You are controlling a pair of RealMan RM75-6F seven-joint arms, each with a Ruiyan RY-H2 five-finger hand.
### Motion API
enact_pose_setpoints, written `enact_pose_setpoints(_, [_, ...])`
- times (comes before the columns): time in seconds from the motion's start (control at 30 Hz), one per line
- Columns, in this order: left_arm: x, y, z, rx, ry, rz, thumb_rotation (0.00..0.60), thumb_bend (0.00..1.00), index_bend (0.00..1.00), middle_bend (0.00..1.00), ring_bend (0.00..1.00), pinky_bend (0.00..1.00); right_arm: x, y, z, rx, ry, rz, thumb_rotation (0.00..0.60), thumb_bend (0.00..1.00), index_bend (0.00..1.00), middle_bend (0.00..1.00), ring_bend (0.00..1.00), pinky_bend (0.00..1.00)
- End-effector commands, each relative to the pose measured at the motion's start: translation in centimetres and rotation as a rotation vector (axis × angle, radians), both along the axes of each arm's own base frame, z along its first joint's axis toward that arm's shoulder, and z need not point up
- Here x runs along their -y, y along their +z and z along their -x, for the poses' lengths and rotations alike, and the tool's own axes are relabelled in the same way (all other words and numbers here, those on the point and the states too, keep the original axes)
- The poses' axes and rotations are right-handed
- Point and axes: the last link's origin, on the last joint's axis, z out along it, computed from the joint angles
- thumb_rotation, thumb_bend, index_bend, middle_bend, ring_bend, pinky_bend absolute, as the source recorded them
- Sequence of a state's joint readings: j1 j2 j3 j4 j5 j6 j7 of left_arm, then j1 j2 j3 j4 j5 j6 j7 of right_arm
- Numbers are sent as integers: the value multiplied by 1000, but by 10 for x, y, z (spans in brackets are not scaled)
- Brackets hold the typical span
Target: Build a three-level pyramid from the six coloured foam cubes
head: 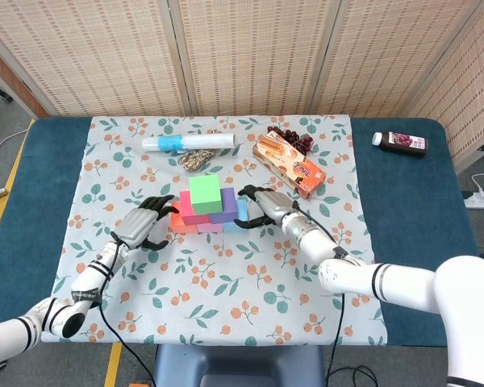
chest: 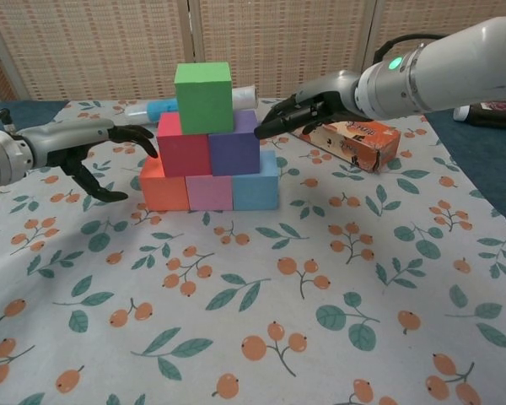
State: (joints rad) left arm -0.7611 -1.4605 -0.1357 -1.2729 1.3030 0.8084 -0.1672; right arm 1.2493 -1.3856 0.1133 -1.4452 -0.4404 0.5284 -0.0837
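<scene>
Pyramid of foam cubes [chest: 209, 148] standing complete on the counter [chest: 379, 278]: orange, pink and blue below, red and purple above, green cube [chest: 203, 96] on top. Left hand [chest: 101, 150] released, fingers spread just beside the orange cube. Right hand [chest: 297, 112] likewise empty, fingertips near the purple cube.

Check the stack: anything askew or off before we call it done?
Nothing stands out. The green cube sits flat on the red cube and purple cube, which rest on the orange, pink and blue base. Left hand and right hand flank the stack, holding nothing.
</scene>
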Motion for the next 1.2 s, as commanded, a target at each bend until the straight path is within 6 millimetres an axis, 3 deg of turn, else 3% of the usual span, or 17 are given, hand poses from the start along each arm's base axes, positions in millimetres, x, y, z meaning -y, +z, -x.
enact_pose_setpoints(0.03, [6,2,4,-3,-1,-1,600,295,219,0,0,0,-3,4,3,-4,1,-1,260,0,106,0,0,0])
enact_pose_setpoints(0.2, [12,2,2,-1,-21,8,600,295,218,0,0,0,-10,4,6,-5,1,-12,260,0,106,0,0,0])
enact_pose_setpoints(0.57, [6,-3,-14,4,-50,23,600,293,219,0,0,0,-16,-8,1,10,4,-33,260,0,106,0,0,0])
enact_pose_setpoints(1.2, [1,0,-13,-13,-50,16,600,294,219,0,0,0,-21,-11,1,14,1,-36,261,0,103,0,0,0])
